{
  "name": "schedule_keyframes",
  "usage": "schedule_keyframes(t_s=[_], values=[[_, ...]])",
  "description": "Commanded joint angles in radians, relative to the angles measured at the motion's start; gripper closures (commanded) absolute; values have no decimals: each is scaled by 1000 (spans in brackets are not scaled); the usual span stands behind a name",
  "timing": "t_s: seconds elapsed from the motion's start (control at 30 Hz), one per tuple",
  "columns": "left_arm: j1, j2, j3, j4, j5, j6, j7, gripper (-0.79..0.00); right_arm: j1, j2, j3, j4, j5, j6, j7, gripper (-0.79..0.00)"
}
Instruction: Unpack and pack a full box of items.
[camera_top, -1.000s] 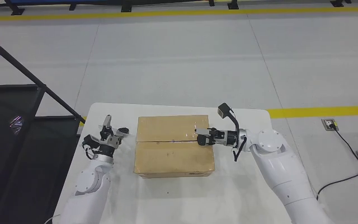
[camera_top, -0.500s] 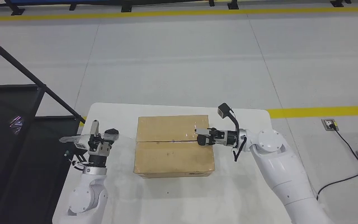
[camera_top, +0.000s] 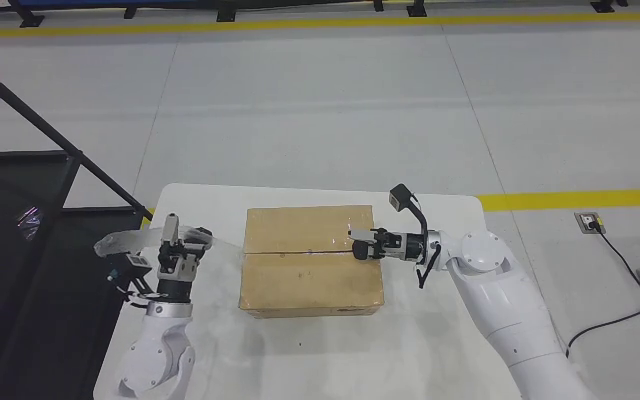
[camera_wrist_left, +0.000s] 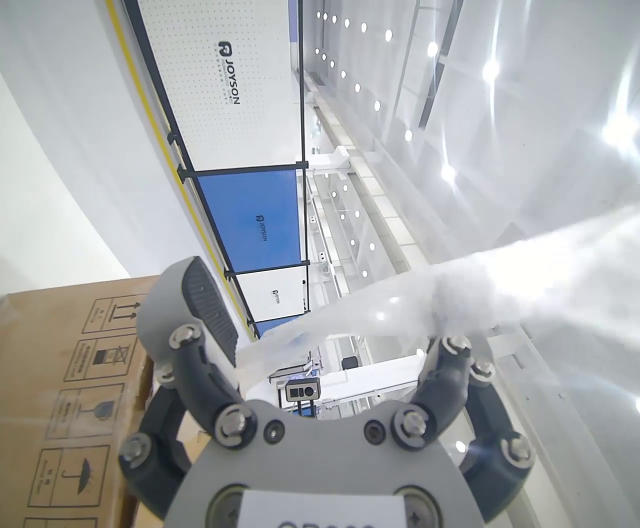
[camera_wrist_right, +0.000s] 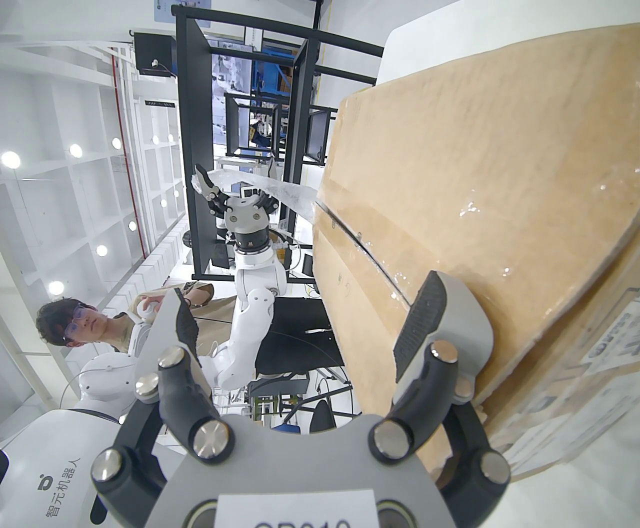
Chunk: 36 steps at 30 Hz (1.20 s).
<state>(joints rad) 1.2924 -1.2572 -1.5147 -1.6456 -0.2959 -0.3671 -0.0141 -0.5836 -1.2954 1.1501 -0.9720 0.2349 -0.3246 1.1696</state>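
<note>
Box (camera_top: 311, 260) brown cardboard, flaps shut; clear crinkled tape (camera_wrist_left: 500, 280) across wide left fingers (camera_wrist_left: 207, 305); right fingers (camera_wrist_right: 430, 325) wide

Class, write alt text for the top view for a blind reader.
A closed cardboard box sits on a white table. The right gripper is at its top seam; clear tape lies across the left gripper beside it.

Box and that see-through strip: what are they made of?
Box: looks like brown cardboard with a dull finish. Two flaps meet at a seam on top, and symbols are printed on its side.
Strip: probably clear plastic tape, shiny and crinkly. The room's lights show through it.
</note>
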Motion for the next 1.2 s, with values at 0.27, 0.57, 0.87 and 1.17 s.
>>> schedule_keyframes(t_s=[0.27,0.57,0.87,1.17], values=[[1,-3,21,-39,94,-11,-30,-785,0,0,0,0,0,0,0,-785],[-15,-7,45,-62,174,16,-44,-785,-68,14,41,-98,14,-48,-57,-785],[-48,-10,80,-56,258,59,-66,-785,-190,48,132,-253,41,-85,-50,-785],[-77,-16,136,-49,371,99,-81,-785,-236,67,161,-306,35,-48,-42,-785]])
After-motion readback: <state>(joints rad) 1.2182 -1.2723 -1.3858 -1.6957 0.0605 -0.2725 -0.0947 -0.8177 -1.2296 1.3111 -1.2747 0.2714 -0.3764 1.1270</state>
